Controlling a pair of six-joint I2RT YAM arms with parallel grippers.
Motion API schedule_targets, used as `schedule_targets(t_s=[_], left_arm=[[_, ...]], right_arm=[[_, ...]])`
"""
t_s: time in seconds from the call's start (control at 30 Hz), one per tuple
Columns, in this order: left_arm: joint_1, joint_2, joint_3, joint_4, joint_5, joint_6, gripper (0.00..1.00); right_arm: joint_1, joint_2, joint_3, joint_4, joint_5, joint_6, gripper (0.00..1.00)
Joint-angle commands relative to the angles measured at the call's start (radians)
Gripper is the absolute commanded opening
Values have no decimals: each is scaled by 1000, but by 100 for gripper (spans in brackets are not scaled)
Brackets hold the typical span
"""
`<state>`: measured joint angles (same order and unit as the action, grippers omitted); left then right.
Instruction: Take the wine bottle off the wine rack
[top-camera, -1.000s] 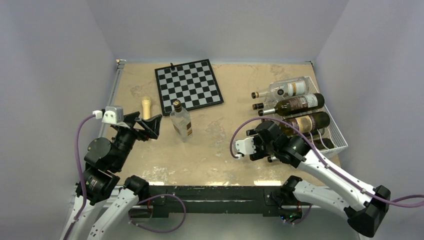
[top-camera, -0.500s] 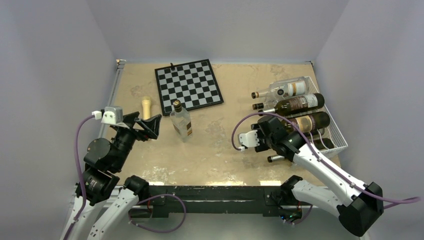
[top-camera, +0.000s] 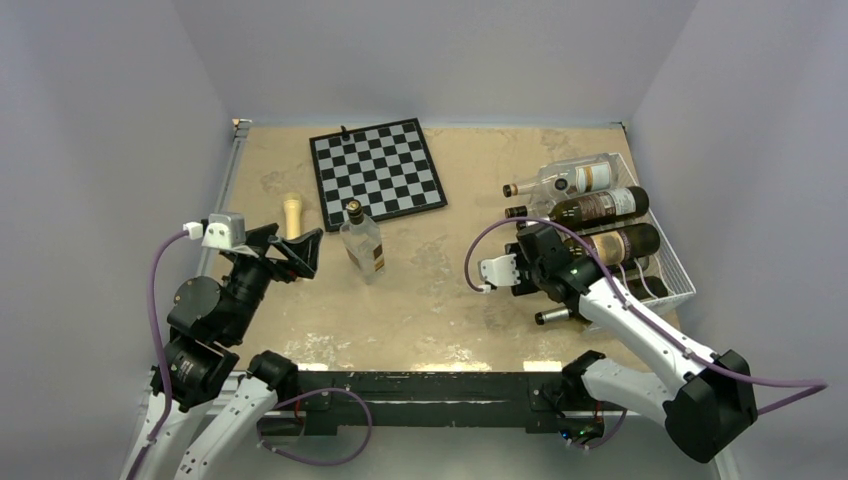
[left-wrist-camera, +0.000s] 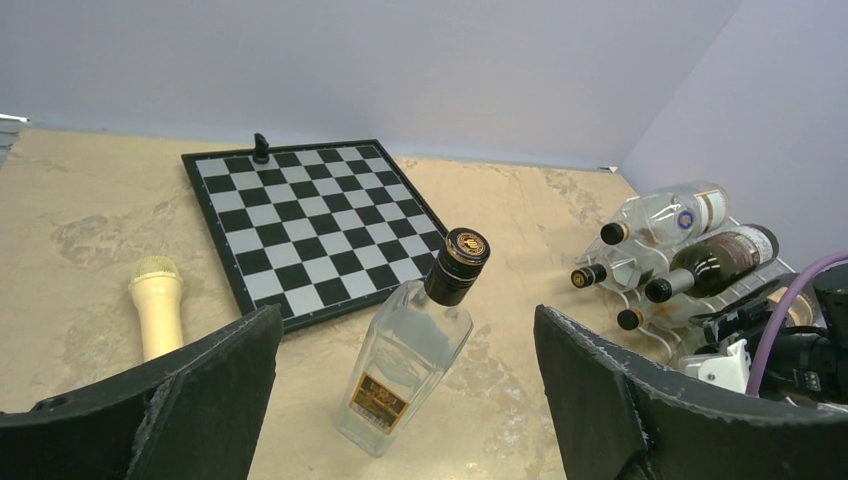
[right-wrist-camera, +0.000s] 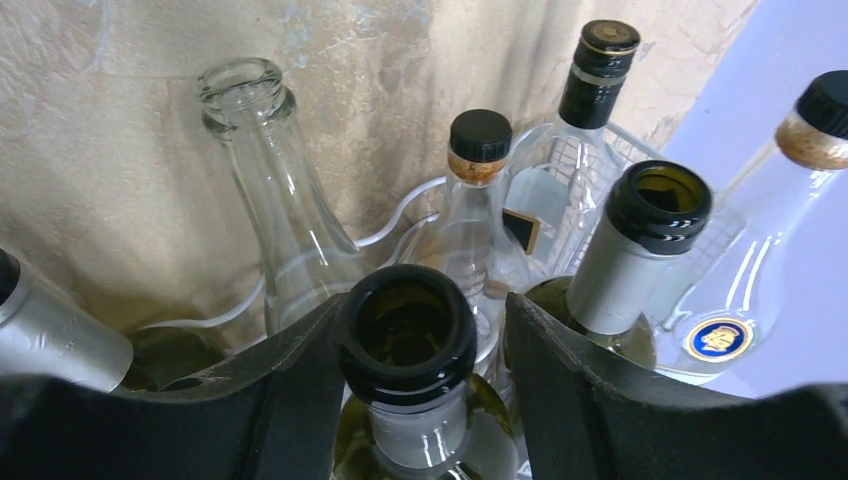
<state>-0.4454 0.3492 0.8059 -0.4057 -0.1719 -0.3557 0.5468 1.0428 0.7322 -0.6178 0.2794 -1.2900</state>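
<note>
Although the right gripper (right-wrist-camera: 422, 335) straddles the wine bottle (right-wrist-camera: 405, 300) neck with part-open fingers (right-wrist-camera: 290, 400), it lies unlifted in the wine rack (top-camera: 676, 278) at the table's (top-camera: 450, 300) right edge; the left gripper (left-wrist-camera: 405, 320) gapes empty.

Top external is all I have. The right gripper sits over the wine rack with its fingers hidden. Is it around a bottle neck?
Observer: Yes. The right wrist view shows the right gripper straddling the neck of a dark green bottle, with a gap at one finger.
Operator: Corked?
Observer: No, its mouth is open. Silver foil wraps the neck.
Operator: Neighbours capped?
Observer: Mixed. The tall clear bottle beside it is open-mouthed, and the small clear bottle behind it has a black cap.
</note>
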Motion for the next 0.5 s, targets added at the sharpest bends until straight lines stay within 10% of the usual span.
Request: schedule_targets(t_s=[0.0, 0.47], left_arm=[[-4, -6, 5, 34, -10, 0, 99], [-12, -4, 5, 34, -15, 0, 100]], right_arm=[[-22, -19, -27, 39, 6, -32, 60], [-66, 48, -2, 48, 32, -40, 51]])
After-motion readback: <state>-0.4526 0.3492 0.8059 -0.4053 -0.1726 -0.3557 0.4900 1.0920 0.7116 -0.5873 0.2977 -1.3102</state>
